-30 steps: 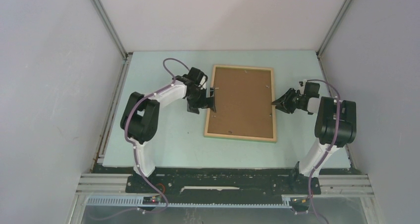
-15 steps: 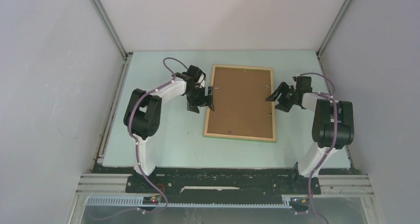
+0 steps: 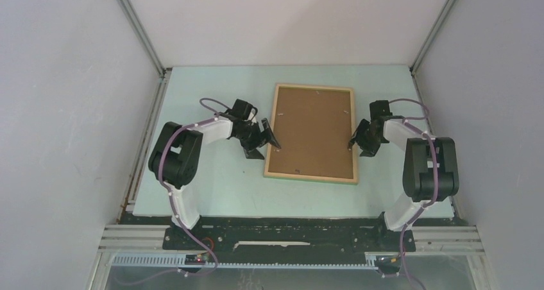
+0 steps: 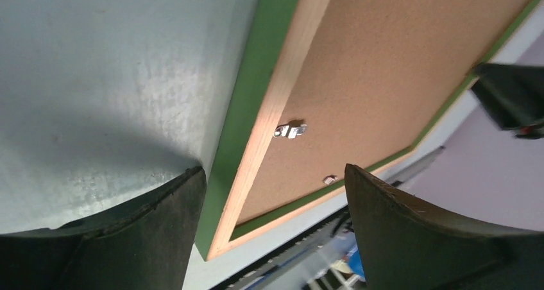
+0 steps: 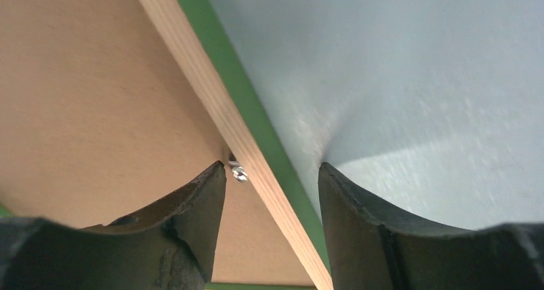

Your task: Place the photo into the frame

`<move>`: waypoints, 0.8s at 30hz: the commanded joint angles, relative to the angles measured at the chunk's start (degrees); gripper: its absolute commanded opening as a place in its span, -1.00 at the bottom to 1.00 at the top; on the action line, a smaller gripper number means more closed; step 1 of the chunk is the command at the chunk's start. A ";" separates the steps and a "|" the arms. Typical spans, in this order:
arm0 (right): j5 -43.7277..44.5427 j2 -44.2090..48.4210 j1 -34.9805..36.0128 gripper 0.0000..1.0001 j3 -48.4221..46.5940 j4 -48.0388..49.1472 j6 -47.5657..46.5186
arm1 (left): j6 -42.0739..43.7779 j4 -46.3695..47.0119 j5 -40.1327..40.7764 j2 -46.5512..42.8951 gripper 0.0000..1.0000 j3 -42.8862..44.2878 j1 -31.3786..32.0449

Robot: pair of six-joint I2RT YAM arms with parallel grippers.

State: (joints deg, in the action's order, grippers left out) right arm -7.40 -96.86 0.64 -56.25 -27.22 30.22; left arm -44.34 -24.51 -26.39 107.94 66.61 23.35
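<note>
Straddling opposite long rails of the frame, left gripper and right gripper both stand spread

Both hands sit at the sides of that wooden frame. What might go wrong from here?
The right hand straddles a thin rail of the frame, right beside a small metal clip; closing might bend or knock it. The left hand spans the opposite rail; an uneven pinch could tilt or slide the frame.
</note>
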 commanded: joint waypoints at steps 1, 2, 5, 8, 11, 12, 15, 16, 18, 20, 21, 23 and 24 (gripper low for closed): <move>6.54 3.82 1.99 0.21 -0.88 -8.43 1.15 | -7.89 6.08 -2.26 -3.92 0.79 -5.72 -2.95; 6.18 4.33 2.19 0.19 -0.87 -8.48 1.40 | -8.58 6.81 -2.45 -4.53 0.80 -6.36 -3.42; 6.02 4.55 2.43 0.08 -0.83 -7.68 1.81 | -9.66 7.82 -3.79 -5.06 0.82 -7.12 -3.93; 5.56 3.66 2.53 0.06 -1.35 -7.21 1.88 | -10.49 8.87 -5.21 -4.95 0.83 -7.68 -3.92; 5.14 2.91 2.51 0.15 -1.95 -6.82 1.42 | -10.51 9.28 -5.35 -4.85 0.83 -7.79 -3.86; 4.97 2.93 2.52 0.17 -2.10 -6.77 1.28 | -10.51 9.38 -5.48 -4.80 0.84 -7.73 -3.88; 5.00 2.18 2.52 0.21 -3.24 -6.43 0.96 | -10.69 9.90 -6.27 -4.52 0.85 -7.83 -3.93; 5.11 1.62 2.50 0.21 -3.75 -6.64 0.85 | -10.99 10.50 -6.71 -4.42 0.85 -7.96 -3.93; 5.50 0.61 2.52 0.21 -4.24 -6.78 1.02 | -11.92 11.69 -8.19 -3.89 0.86 -8.48 -3.92; 5.59 -0.29 2.57 0.20 -4.29 -6.25 1.23 | -12.78 12.78 -9.10 -3.71 0.87 -9.06 -3.88; 5.57 -0.68 2.60 0.19 -4.26 -6.04 1.27 | -12.87 12.97 -9.08 -3.78 0.87 -9.16 -3.88; 5.97 -1.52 2.69 0.16 -4.26 -5.91 1.47 | -12.81 13.05 -8.76 -4.03 0.88 -9.23 -3.89; 6.19 -1.90 2.69 0.15 -4.37 -5.79 1.51 | -12.79 13.01 -8.63 -4.09 0.89 -9.22 -3.92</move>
State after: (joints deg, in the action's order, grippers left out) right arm -3.01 -97.21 2.87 -58.94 -33.41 31.00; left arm -55.75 -13.78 -33.36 105.10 58.81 19.35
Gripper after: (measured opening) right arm 0.584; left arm 0.940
